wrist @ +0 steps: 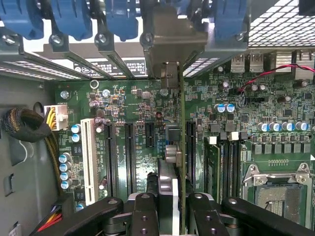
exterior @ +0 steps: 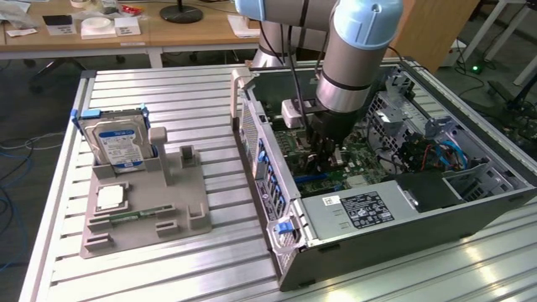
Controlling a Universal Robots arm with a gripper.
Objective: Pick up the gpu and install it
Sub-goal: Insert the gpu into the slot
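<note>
My black two-fingered gripper [wrist: 170, 209] is clamped on the gpu [wrist: 180, 147], a thin, flat, dark greyish-green circuit card seen edge-on in the wrist view, with its silver metal end bracket [wrist: 167, 46] standing among the rear slot openings of the case. The jaws sit partly closed, pinching the card's upper edge from both sides. In the exterior view my gripper [exterior: 326, 146] reaches down inside the open dark grey computer tower [exterior: 394, 220], which lies on its side on the ribbed aluminium table [exterior: 168, 94].

Step in hand, as I judge it: the install, not the pick-up. The card is off the grey fixture tray [exterior: 143, 207] and stands upright over the green motherboard [wrist: 138, 147], lined up with a long black expansion slot [wrist: 190, 147]. I cannot tell whether its lower edge is already seated or only just above the slot.

What the move calls for, in my judgement: a straight, square press downward, with the card kept vertical and the bracket kept in its rear opening; any tilt could jam the edge connector.

On the tray stand a blocky silver hard drive with a blue label [exterior: 120, 146] and a short green memory stick [exterior: 134, 215], well apart from the tower.
</note>
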